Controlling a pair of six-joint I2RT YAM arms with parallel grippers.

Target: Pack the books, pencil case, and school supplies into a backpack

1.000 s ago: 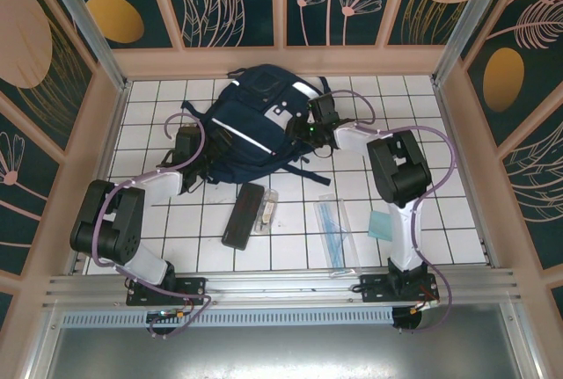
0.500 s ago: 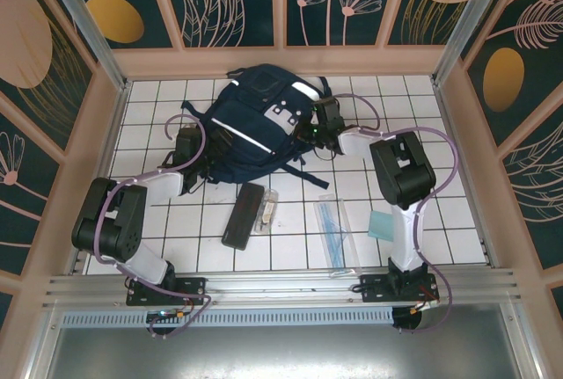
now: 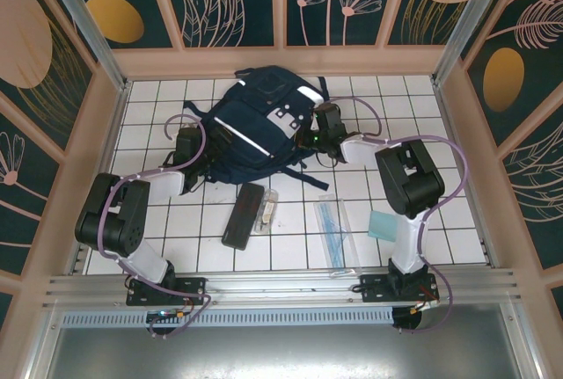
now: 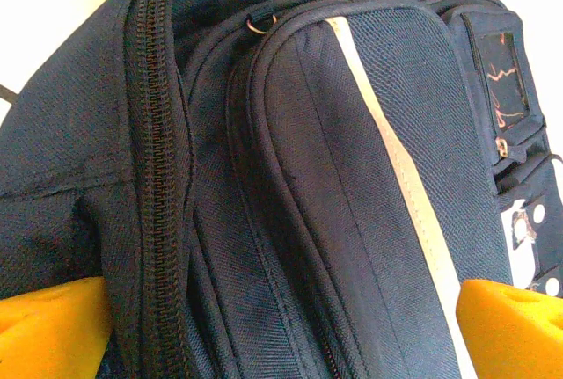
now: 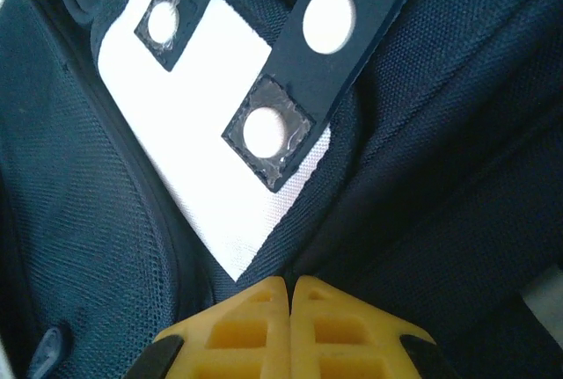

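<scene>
Backpack (image 3: 251,124) far-centre on bench, long axis near-left to far-right, zip looks shut | left hand (image 3: 195,147) spread, straddling its near-left end | right hand (image 5: 290,287) pressed together against fabric at right edge, by white patch (image 5: 211,159); catch unclear | both hands equally near

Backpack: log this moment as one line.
left gripper open over backpack | right gripper shut against backpack | pencil case, ruler set outside

Navy-blue backpack (image 3: 255,124) with white stripes, upper centre; black pencil case (image 3: 242,215) below; clear bluish ruler set (image 3: 332,221); light-teal pad (image 3: 383,225) at right; white worktop (image 3: 290,251) gridded in dark lines; dark-teal walls (image 3: 233,10) patterned with orange discs, pale leaf outlines; yellow right tool (image 5: 292,322)
</scene>
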